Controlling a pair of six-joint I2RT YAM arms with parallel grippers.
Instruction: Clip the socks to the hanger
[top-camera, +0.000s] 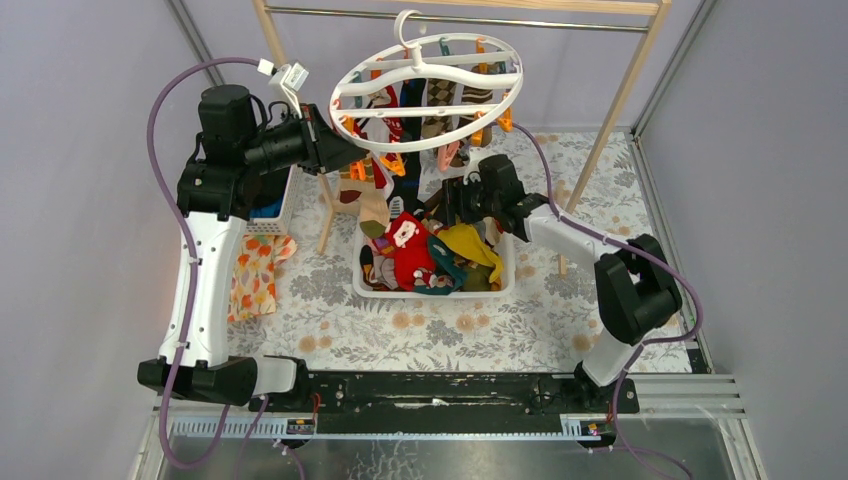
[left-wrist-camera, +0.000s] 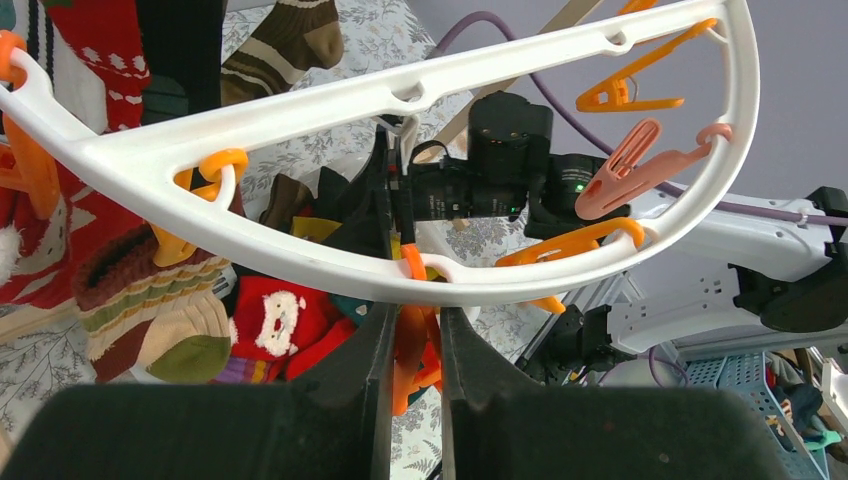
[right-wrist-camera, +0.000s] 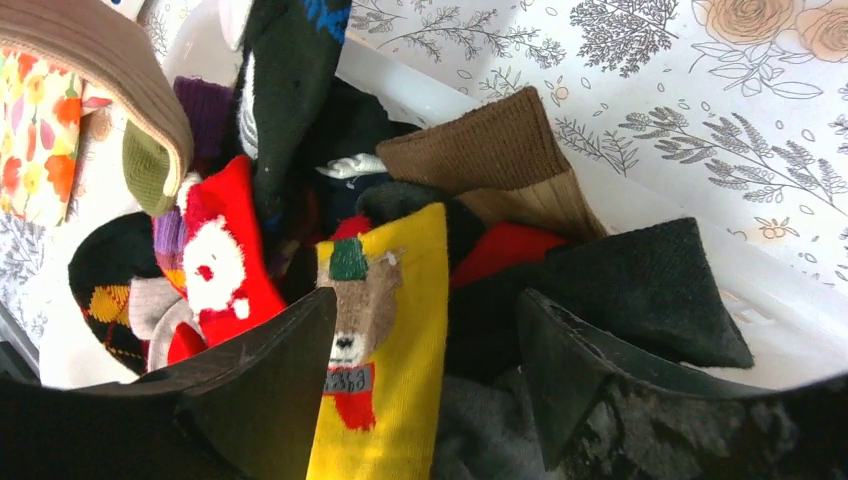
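While left fingers pinch a clip, right fingers gape above socks.

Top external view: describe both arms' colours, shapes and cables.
Left arm and right arm: white tapered links, bulky black joints. A lilac cable loops along each. Left end effector and right end effector: two black fingers each.
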